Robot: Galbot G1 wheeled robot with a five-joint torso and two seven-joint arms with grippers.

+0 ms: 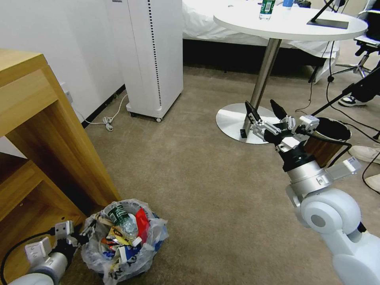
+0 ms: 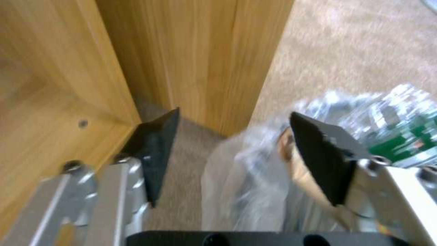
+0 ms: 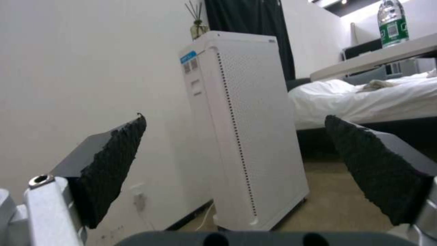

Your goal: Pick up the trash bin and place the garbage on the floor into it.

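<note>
Lower left of the head view: the trash bin [image 1: 124, 241] sits on the floor [image 1: 206, 186] beside the wooden cabinet [image 1: 43, 150], its bag stuffed with garbage [image 1: 124, 227], including a green-labelled bottle. Your left gripper [image 1: 81, 233] is at its rim, fingers spread wide; in the left wrist view one finger [image 2: 325, 160] rests against the bag, clamping nothing. Your right gripper [image 1: 267, 114] hangs mid-right, raised clear, jaws wide and empty, likely waiting.
</note>
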